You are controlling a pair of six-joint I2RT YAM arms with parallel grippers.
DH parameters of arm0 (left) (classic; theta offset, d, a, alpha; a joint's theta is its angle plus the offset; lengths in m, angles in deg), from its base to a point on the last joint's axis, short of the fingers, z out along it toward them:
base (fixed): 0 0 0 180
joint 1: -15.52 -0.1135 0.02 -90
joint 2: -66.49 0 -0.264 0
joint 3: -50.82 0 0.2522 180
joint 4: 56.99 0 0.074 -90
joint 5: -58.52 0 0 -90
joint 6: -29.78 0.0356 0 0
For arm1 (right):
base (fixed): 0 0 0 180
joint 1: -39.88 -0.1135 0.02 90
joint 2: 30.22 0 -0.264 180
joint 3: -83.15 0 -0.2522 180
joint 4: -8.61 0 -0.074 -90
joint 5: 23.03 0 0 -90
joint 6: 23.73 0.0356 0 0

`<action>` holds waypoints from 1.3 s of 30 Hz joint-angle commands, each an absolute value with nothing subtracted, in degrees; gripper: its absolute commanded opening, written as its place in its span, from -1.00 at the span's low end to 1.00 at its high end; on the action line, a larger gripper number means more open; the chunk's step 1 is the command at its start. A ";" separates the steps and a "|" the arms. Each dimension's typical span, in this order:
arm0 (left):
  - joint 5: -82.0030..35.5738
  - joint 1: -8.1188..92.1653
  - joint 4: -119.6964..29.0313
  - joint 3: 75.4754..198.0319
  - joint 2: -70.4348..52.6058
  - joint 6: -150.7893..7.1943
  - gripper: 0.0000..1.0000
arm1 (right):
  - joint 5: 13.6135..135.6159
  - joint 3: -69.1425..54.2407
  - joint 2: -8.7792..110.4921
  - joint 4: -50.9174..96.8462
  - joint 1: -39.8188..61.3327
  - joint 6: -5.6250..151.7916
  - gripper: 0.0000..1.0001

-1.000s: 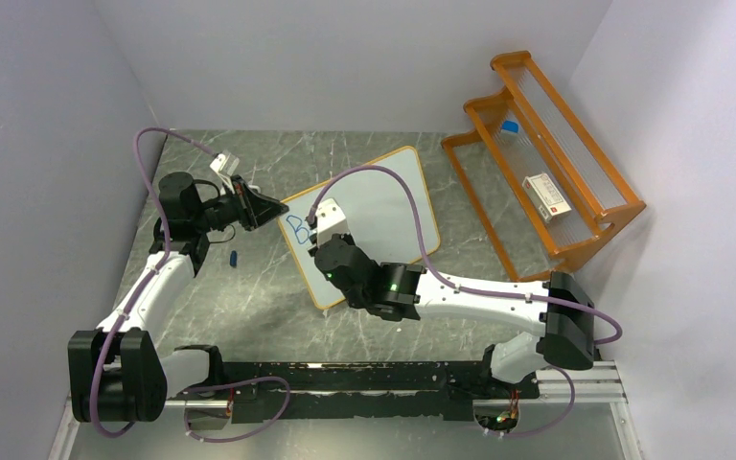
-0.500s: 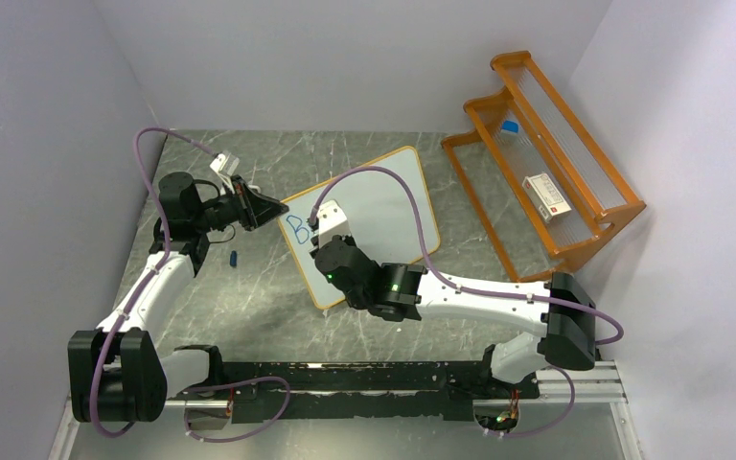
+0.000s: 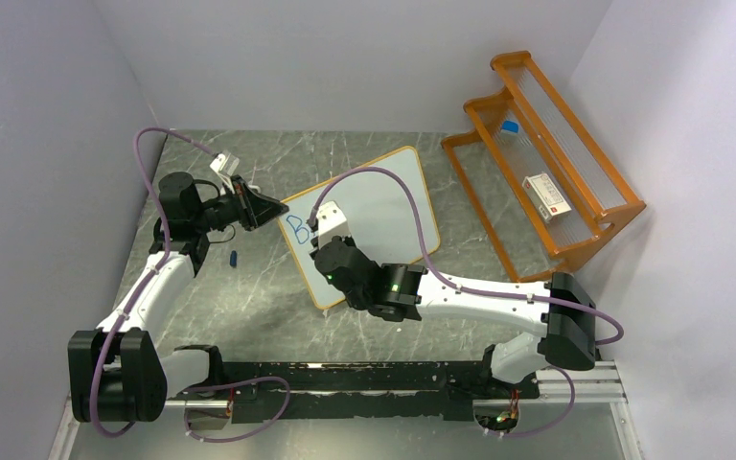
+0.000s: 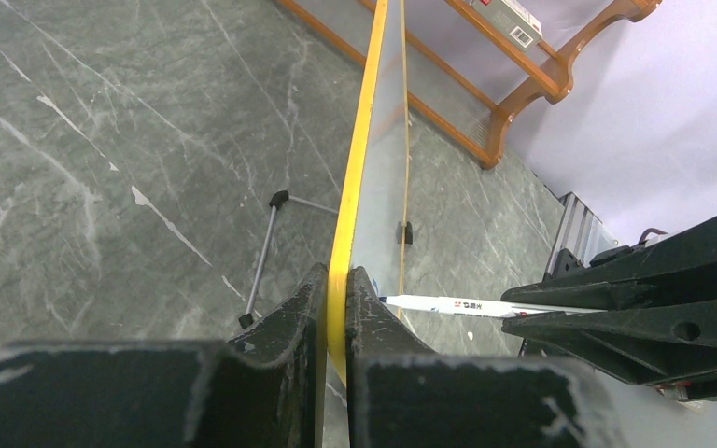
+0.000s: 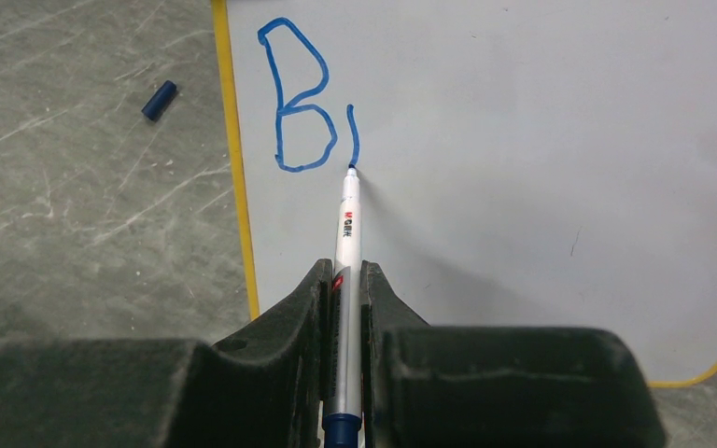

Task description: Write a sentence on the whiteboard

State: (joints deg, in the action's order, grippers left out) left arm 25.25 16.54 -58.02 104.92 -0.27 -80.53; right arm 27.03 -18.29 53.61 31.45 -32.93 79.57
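Note:
The whiteboard [image 3: 383, 196] stands tilted on the table, its yellow-orange frame [image 4: 355, 177] seen edge-on in the left wrist view. My left gripper [image 3: 270, 212] [image 4: 336, 276] is shut on the frame at the board's left edge. My right gripper [image 3: 314, 236] [image 5: 344, 273] is shut on a white marker [image 5: 347, 219] whose blue tip touches the board face [image 5: 541, 140]. Of the sentence, a blue "B" [image 5: 297, 98] and a short downward stroke [image 5: 353, 135] show at the board's upper left. The marker [image 4: 448, 304] also shows beside the left fingers.
A blue marker cap [image 3: 234, 258] [image 5: 159, 100] lies on the grey marble table left of the board. An orange rack [image 3: 575, 230] stands at the right with a small white box [image 3: 546, 196] on it. The board's wire feet [image 4: 278, 198] rest on the table.
My right gripper has slid slightly toward the near side with the marker, drawing a short stroke beside the "B". The left gripper and the board have not moved.

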 commanded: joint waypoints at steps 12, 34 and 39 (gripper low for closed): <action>25.19 17.63 -53.16 104.31 -1.67 -78.02 -0.90 | 25.01 -18.51 53.01 29.66 -32.97 78.58 -1.00; 25.35 17.72 -53.42 104.22 -1.80 -78.30 -0.90 | 23.86 -17.26 54.20 25.72 -32.85 75.60 -1.00; 25.43 17.72 -53.48 104.22 -1.80 -78.28 -0.90 | 23.84 -16.75 54.47 25.08 -32.77 75.07 -1.00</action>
State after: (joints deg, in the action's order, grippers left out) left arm 25.32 16.56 -58.06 104.94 -0.27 -80.56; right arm 25.37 -18.27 53.89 27.69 -32.98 75.85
